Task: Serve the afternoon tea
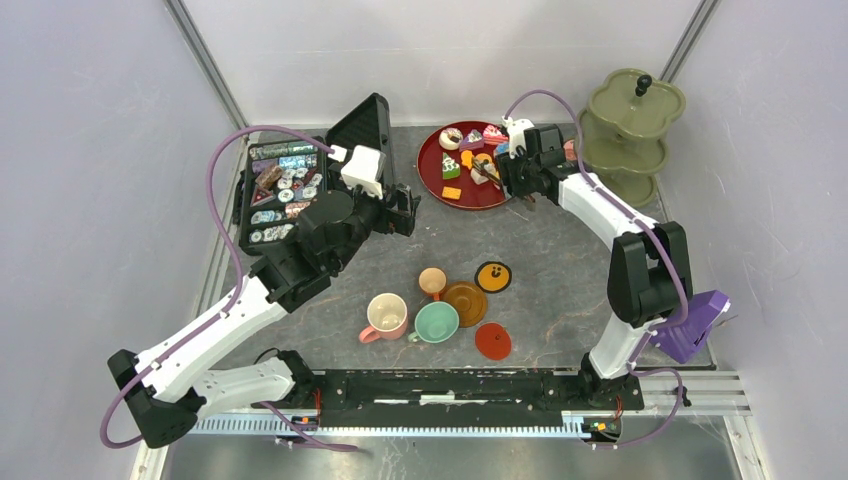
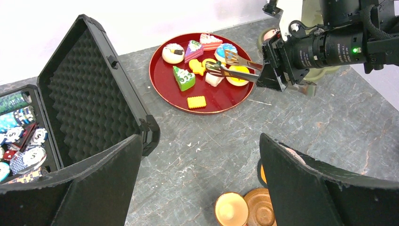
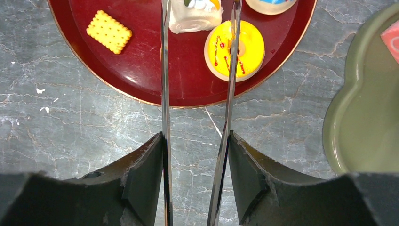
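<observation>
A red tray (image 1: 482,196) at the back holds several toy pastries. My right gripper (image 1: 508,172) is shut on thin metal tongs (image 3: 164,94) and holds them over the tray's near edge. The tongs' arms stand apart, with a white roll (image 3: 195,16) between their tips and one arm across a yellow donut (image 3: 244,49). An orange biscuit (image 3: 109,32) lies to the left. My left gripper (image 1: 405,212) is open and empty above the table, left of the tray. Pink (image 1: 386,315), mint (image 1: 436,322) and small orange (image 1: 432,282) cups stand at the centre front with round saucers (image 1: 465,303).
An open black case (image 1: 290,190) of poker chips sits at the back left, its lid raised beside my left gripper. A green tiered stand (image 1: 625,120) is at the back right with a pink pastry (image 3: 393,40) on its lower tier. Orange (image 1: 493,276) and red (image 1: 493,341) saucers lie apart.
</observation>
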Robot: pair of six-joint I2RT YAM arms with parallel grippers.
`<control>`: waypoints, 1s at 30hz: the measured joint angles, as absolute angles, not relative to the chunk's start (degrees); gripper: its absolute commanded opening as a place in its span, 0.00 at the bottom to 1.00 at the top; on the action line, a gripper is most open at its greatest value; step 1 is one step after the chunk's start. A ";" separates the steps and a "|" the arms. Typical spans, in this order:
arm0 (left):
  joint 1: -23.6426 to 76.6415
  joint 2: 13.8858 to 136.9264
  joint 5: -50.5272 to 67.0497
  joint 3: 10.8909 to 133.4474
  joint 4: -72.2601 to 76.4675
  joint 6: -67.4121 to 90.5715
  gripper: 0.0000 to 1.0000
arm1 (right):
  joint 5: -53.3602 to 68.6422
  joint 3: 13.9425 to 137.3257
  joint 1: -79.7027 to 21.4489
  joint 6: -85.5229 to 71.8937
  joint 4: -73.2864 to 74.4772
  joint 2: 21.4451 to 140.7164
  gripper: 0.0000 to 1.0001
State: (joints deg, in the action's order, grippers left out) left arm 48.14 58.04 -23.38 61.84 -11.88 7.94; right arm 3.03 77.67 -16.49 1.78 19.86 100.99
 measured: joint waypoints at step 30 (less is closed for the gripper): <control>48.14 59.75 -23.14 61.84 -11.90 7.94 1.00 | 6.59 75.26 -16.38 0.71 18.94 100.49 0.35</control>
